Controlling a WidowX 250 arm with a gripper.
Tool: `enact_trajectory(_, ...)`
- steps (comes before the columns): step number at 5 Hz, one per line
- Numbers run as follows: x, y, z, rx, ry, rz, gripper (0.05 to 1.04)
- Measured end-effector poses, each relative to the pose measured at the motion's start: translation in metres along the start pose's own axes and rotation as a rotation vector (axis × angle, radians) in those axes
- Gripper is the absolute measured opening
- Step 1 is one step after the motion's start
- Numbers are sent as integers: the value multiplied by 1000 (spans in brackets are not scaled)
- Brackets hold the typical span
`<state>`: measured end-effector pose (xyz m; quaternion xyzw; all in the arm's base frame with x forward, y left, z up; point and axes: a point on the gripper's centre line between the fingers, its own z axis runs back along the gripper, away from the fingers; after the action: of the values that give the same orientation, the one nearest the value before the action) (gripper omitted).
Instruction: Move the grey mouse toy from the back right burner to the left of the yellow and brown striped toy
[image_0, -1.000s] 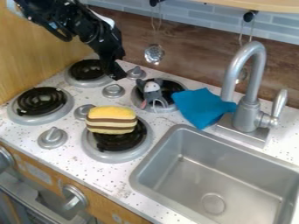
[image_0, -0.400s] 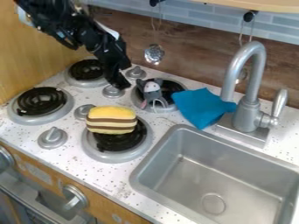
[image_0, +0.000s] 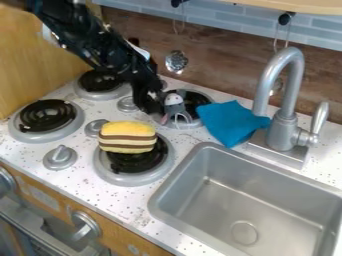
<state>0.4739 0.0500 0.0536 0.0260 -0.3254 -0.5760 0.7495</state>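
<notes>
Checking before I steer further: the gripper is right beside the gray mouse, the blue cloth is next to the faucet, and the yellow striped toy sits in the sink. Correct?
Not quite: the camera view shows the yellow striped toy on a stove burner. The rest holds.

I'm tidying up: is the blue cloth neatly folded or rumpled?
Rumpled: the blue cloth has an uneven outline and creases.

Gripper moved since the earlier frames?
Yes: the gripper came down and rightward in the view, to the left edge of the burner under the grey mouse toy.
</notes>
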Motion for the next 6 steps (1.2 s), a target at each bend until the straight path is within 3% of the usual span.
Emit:
enact_trajectory(2, 11, -2, -17, 16, -102, 33, 409)
enact_trajectory(3, 11, 1, -18, 40, -102, 41, 193)
enact_trajectory(4, 5, -6, -22, 49, -92, 82, 91)
enact_trajectory(5, 0, -8, -12, 86, -77, 134, 79)
enact_trajectory(6, -12, -1, 26, 177, -25, 162, 79)
